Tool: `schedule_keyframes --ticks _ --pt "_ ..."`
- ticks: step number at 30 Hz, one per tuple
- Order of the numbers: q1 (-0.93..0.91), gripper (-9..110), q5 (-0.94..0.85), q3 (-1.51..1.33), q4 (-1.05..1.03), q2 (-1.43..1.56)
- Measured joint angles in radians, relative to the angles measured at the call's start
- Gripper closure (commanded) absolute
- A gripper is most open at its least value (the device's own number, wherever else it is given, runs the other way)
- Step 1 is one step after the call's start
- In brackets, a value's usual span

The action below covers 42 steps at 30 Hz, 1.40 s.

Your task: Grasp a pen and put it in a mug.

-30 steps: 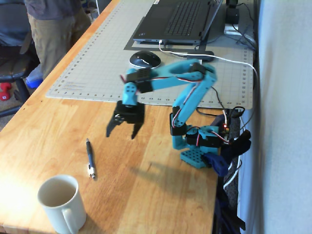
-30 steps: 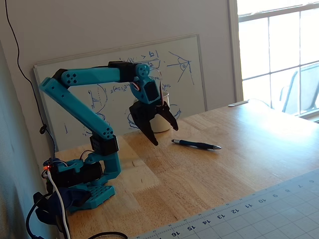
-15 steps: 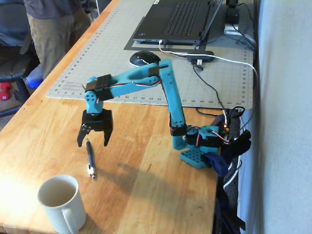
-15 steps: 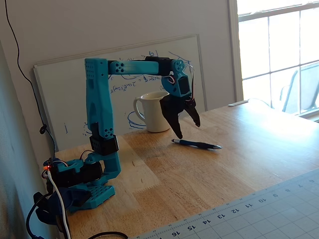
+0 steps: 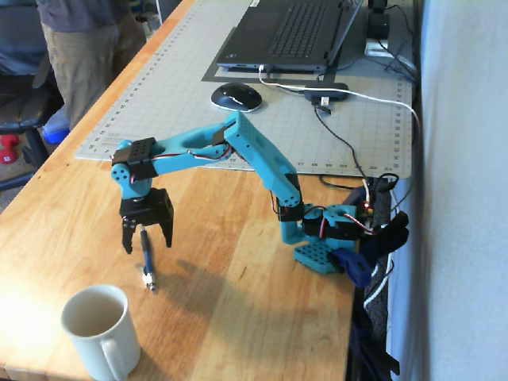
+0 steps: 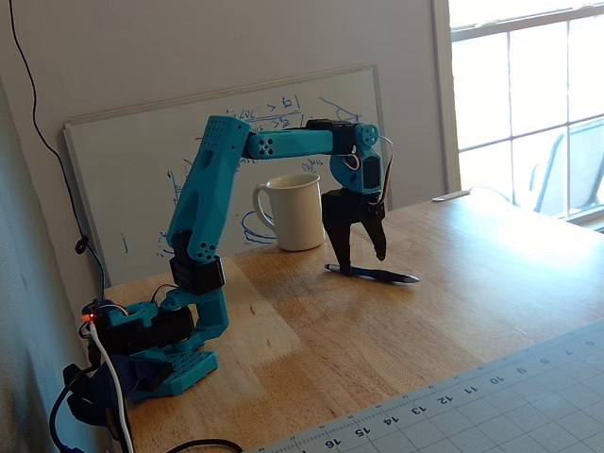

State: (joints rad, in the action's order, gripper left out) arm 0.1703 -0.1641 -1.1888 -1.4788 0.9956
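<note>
The pen (image 5: pixel 147 260) (image 6: pixel 371 274) lies flat on the wooden table (image 5: pixel 238 317) (image 6: pixel 396 330), dark along its body with a silvery tip end that points toward the mug (image 5: pixel 98 331) (image 6: pixel 293 211) in a fixed view. It rests on the bare wood, apart from the mug, which stands upright and near it with its handle showing at the lower right in one fixed view and at the left in the other.

My gripper (image 5: pixel 147 240) (image 6: pixel 362 259) hangs straight down over the pen, its two black fingers spread apart with the pen's upper end between them. In a fixed view the tip of one finger (image 6: pixel 339 257) seems to reach down to the pen or just beside it; I cannot tell whether it touches. Nothing is clamped.

My turquoise arm (image 5: pixel 254 151) (image 6: pixel 212 189) stretches from its base (image 5: pixel 325 246) (image 6: pixel 165 363) at the table's edge. Behind it lie a grey cutting mat (image 5: pixel 190 71) (image 6: pixel 510 396), a mouse (image 5: pixel 236 97) and a laptop (image 5: pixel 286 32); a whiteboard (image 6: pixel 142 179) leans on the wall.
</note>
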Motion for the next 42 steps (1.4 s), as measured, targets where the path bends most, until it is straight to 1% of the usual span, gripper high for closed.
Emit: schedule_keyframes --ticks 8,20,23,34,37,42 --pt "0.000 69 0.000 0.063 0.000 -0.087" --pt "0.000 70 0.000 0.072 -0.003 -0.098" --pt "0.000 74 0.000 0.072 -0.003 -0.101" --pt "0.000 99 0.000 0.091 -0.002 -0.106" --pt "0.000 102 -0.002 0.091 -0.002 -0.109" --pt "0.000 101 -0.005 0.091 -0.003 -0.109"
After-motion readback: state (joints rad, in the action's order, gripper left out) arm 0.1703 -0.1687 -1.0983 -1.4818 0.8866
